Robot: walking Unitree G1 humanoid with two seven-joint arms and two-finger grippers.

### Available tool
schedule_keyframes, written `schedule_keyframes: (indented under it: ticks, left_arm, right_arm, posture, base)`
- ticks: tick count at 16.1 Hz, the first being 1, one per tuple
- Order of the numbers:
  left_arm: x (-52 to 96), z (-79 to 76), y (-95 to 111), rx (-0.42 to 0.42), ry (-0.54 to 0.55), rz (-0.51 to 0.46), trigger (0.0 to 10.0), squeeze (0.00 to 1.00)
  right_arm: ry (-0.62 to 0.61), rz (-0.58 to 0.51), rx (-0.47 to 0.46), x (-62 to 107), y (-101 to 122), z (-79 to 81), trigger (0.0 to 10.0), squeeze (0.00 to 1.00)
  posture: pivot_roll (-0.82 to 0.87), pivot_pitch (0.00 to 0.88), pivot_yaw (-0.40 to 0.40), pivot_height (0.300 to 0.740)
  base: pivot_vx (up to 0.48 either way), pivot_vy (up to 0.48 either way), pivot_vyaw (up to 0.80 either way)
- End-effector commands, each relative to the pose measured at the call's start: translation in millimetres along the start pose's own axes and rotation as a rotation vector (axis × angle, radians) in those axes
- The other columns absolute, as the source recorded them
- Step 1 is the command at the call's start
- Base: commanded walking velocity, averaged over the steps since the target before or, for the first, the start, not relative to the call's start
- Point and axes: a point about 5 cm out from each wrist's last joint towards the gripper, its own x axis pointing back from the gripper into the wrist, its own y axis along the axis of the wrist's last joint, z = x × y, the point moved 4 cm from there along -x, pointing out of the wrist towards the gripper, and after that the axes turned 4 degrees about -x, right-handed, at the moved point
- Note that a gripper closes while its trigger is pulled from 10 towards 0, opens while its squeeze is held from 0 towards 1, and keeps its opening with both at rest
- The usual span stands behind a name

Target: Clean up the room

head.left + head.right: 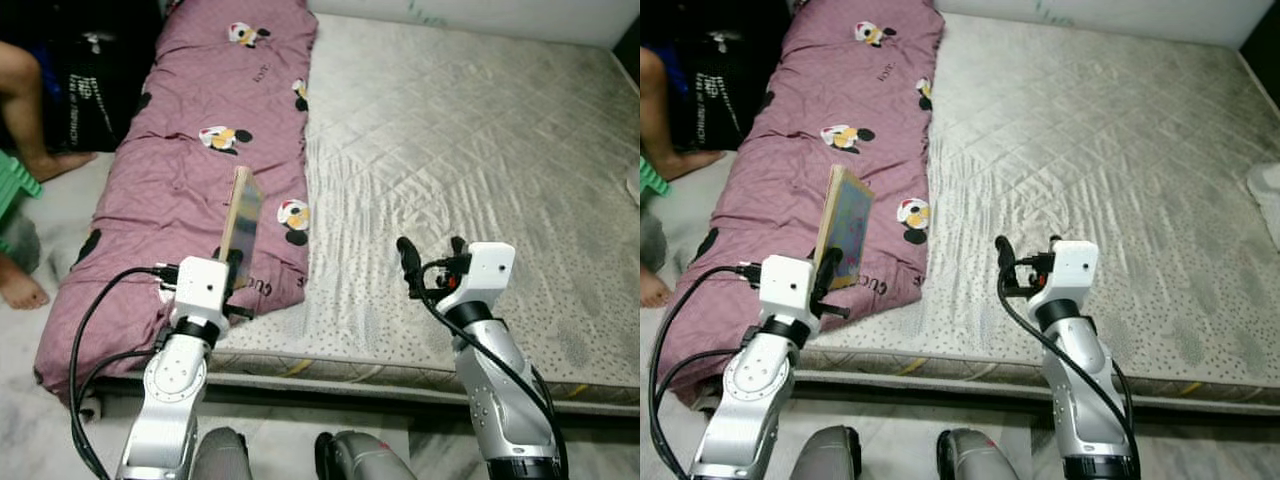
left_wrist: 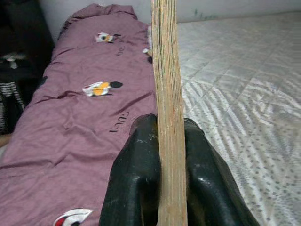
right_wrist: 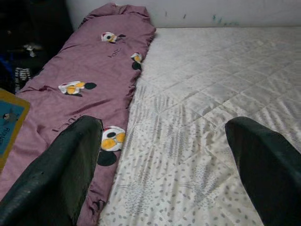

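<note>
Left end effector (image 1: pixel 238 262) pinching upright book (image 1: pixel 241 224) over pink blanket (image 1: pixel 190 180), right end effector (image 1: pixel 430 256) spread above bare mattress (image 1: pixel 480 150) edge

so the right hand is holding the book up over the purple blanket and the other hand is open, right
Not quite: the left hand holds the book, as the left wrist view shows, its fingers clamped on the book's edge over the purple blanket. The right hand is the open one.

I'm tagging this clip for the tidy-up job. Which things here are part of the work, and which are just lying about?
Part of the job:
- book, held upright in the left hand, fingers shut on it
- right hand, open, nothing in it, over the mattress

Lying about:
- pink quilt along the mattress's left side
- white object at the right edge
- a person's feet on the floor
</note>
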Motion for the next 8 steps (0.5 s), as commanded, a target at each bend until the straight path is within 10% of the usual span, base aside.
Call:
schedule_keyframes:
  ticks: [1, 8]
  left_arm:
    - [-0.4, -0.9, 7.5, 0.003, -0.003, -0.038, 10.0, 0.0]
    - [-1.8, -1.2, 8.1, 0.011, -0.005, -0.042, 10.0, 0.0]
  right_arm:
    - [-0.009, 0.001, 0.007, 1.4, -1.1, -4.6, 10.0, 0.0]
    - [-0.015, 0.01, 0.02, 2.6, -3.9, -5.3, 10.0, 0.0]
  posture:
    - [0.03, 0.141, -0.053, 0.74]
    - [0.03, 0.143, -0.054, 0.74]
  base:
    - [0.0, -0.33, -0.49]
    - [0.0, -0.344, 0.0]
